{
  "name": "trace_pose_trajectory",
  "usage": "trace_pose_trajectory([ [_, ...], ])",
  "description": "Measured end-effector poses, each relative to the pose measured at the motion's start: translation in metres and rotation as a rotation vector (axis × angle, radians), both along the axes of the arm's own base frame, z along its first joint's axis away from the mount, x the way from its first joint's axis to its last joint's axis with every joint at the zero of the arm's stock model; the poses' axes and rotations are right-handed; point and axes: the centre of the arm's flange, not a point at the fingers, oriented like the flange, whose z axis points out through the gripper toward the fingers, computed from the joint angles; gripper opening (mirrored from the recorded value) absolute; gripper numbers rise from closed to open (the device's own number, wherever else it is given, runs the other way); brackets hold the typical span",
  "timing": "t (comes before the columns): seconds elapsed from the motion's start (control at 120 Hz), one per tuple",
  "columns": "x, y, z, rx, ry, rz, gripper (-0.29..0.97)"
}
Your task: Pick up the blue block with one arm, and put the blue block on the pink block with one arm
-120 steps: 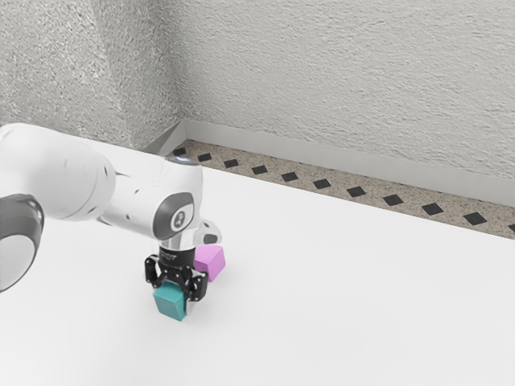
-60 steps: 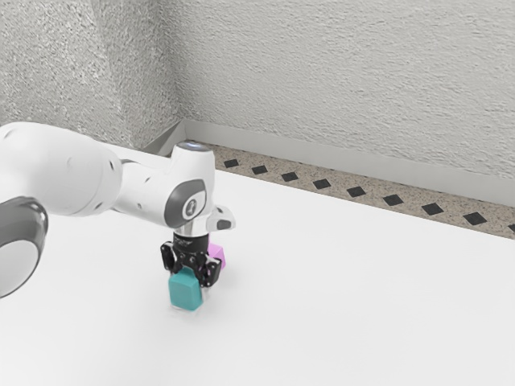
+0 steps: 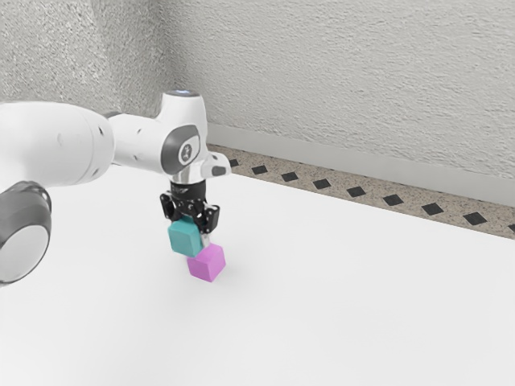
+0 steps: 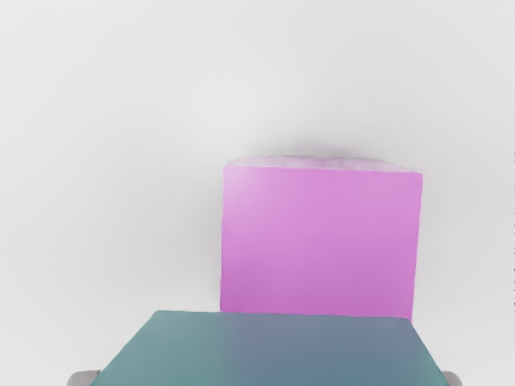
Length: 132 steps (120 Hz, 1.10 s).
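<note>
Now the blue block (image 3: pixel 183 238) is hanging just above the pink block (image 3: pixel 207 263), not centred on it. The gripper (image 3: pixel 191 225) is holding it, fingers closed against two of its sides. For a good placing, I judge, the arm (image 3: pixel 121 149) should be bringing the block squarely over the pink one, then lowering slowly and opening only at contact

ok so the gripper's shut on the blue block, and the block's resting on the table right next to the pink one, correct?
Not quite. The gripper is shut on the blue block, but the block is held in the air, clear of the table, not resting on it. It hangs just above the pink block, which sits on the table. The exterior view shows this.
</note>
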Motion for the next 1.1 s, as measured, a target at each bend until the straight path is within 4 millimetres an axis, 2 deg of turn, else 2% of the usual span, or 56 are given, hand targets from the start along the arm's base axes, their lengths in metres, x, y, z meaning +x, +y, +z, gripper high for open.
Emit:
trace_pose_trajectory([
  [0.108,0.011,-0.005,-0.014,-0.001,0.022,-0.022,0.37],
  [0.367,0.026,-0.012,-0.025,0.016,0.040,-0.057,0.38],
  [0.417,0.026,-0.014,-0.027,0.014,0.045,-0.065,0.45],
  [0.508,0.028,-0.018,-0.027,0.013,0.045,-0.079,0.47],
  [0.617,0.033,-0.023,-0.019,0.017,0.036,-0.098,0.55],
  [0.817,0.046,-0.045,0.022,0.025,-0.010,-0.152,0.63],
  [0.933,0.040,-0.059,0.057,0.041,-0.026,-0.175,0.65],
  [1.008,0.031,-0.067,0.093,0.021,-0.054,-0.192,0.66],
  [1.1,0.011,-0.069,0.150,0.007,-0.092,-0.221,0.67],
])
